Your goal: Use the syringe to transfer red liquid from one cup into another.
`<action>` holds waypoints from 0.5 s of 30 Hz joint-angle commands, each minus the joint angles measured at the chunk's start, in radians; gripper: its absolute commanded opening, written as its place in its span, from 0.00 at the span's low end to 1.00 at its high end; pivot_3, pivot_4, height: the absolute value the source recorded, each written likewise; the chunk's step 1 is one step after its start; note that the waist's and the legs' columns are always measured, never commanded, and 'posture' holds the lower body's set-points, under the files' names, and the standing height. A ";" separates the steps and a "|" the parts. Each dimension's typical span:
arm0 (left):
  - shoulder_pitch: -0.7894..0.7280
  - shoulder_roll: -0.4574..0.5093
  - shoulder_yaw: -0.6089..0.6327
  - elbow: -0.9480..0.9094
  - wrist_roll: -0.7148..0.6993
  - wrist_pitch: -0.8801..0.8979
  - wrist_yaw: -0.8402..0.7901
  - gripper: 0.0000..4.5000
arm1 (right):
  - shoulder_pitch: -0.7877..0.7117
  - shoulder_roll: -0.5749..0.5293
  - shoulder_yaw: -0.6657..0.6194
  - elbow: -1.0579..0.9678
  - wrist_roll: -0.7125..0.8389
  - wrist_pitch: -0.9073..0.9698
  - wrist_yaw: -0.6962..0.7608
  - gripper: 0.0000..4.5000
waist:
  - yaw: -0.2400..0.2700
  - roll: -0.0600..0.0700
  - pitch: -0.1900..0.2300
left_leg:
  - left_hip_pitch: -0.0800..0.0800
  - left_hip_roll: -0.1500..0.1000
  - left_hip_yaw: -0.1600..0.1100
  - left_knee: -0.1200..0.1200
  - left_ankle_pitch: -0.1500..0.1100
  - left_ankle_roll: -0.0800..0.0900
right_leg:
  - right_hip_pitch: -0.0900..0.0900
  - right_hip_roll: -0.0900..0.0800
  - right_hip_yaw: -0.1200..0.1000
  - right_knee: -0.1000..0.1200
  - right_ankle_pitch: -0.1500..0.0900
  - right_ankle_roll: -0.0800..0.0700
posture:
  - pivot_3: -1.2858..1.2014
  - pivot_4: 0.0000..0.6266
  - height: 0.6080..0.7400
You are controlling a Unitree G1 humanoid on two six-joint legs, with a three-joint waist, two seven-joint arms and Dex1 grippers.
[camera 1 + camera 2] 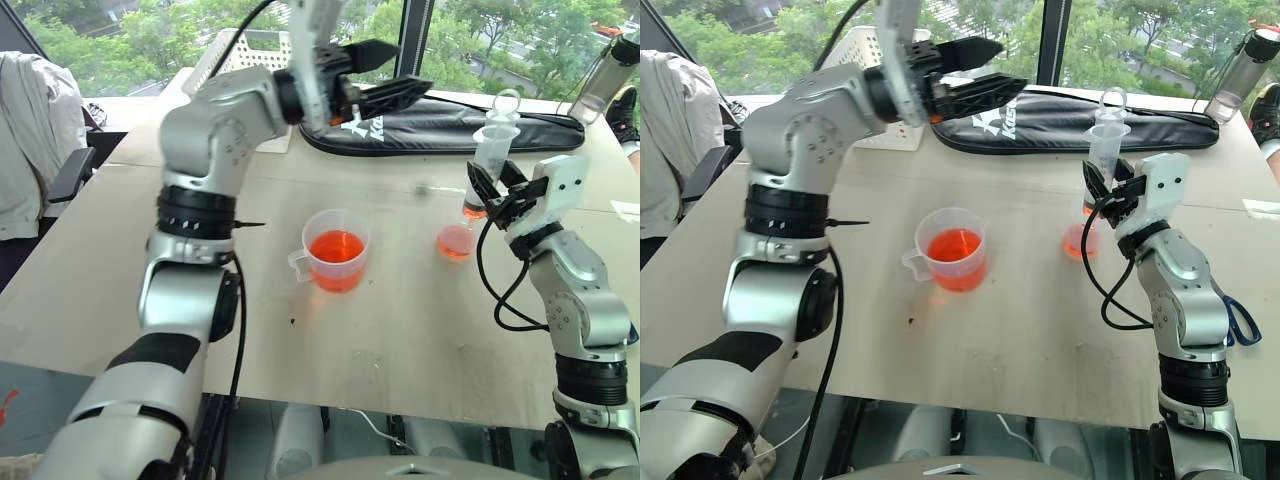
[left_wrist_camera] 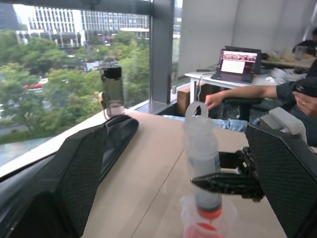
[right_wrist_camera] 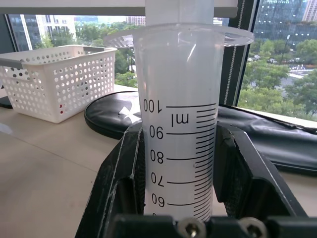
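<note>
Wide windows with green trees behind frame the scene, and a pale wooden table (image 1: 400, 340) carries everything. At the far edge a white perforated basket (image 1: 865, 60) is seen, and beside it a long black zipped bag (image 1: 450, 130); a dark-capped bottle (image 1: 1238, 70) stands at the far right corner.

Left to right now. The left gripper (image 1: 395, 75) is held high above the far part of the table, fingers spread wide, nothing between them; it is aimed across toward the syringe's top. Below it, near the middle of the table, the handled measuring cup (image 1: 335, 255) is found with red liquid (image 1: 336, 246) in its lower part, so the source is judged far from emptied. Just to its right, the smaller cup (image 1: 456, 242) already holds a shallow pool of red.

Over that smaller cup the syringe (image 1: 493, 150) is kept upright, orange tip down at or just inside the rim, plunger ring at the top. It is clamped round the barrel by the right gripper (image 1: 500, 195), fingers closed on both sides of the printed scale.

Progress is judged as mid-transfer: some liquid has been delivered, and the barrel holds only a little red near its bottom with the plunger pushed most of the way down. What appears left is for the plunger to be pressed by the free left gripper, then further draws from the larger cup.
</note>
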 commanded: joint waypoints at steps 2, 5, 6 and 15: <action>-0.095 -0.107 -0.056 0.164 0.130 -0.134 0.014 1.00 | -0.014 0.007 0.016 -0.009 -0.044 -0.064 0.001 0.30 | 0.003 0.000 0.000 | 0.000 0.000 -0.001 0.000 0.000 0.000 | 0.000 0.000 -0.001 0.000 0.000 0.000 | 0.52 0.24 0.88; -0.123 -0.149 -0.047 0.240 0.174 -0.174 0.049 1.00 | -0.013 0.023 0.027 -0.015 -0.054 -0.072 -0.006 0.30 | -0.002 0.002 0.001 | 0.000 0.000 0.000 0.000 0.000 0.000 | -0.001 0.000 0.000 0.000 0.000 0.000 | 0.52 0.24 0.88; -0.129 -0.159 -0.047 0.258 0.187 -0.186 0.052 1.00 | -0.012 0.029 0.031 -0.019 -0.059 -0.073 -0.008 0.30 | -0.002 0.002 0.001 | 0.000 0.000 0.000 0.000 0.000 0.000 | -0.001 0.001 0.001 0.000 0.000 0.000 | 0.52 0.24 0.88; -0.192 -0.261 -0.019 0.388 0.241 -0.247 0.113 1.00 | -0.009 0.059 0.054 -0.034 -0.082 -0.083 -0.020 0.30 | 0.006 0.002 0.002 | -0.002 0.000 0.000 -0.001 0.000 0.000 | -0.001 0.000 0.000 -0.001 -0.001 0.001 | 0.52 0.24 0.88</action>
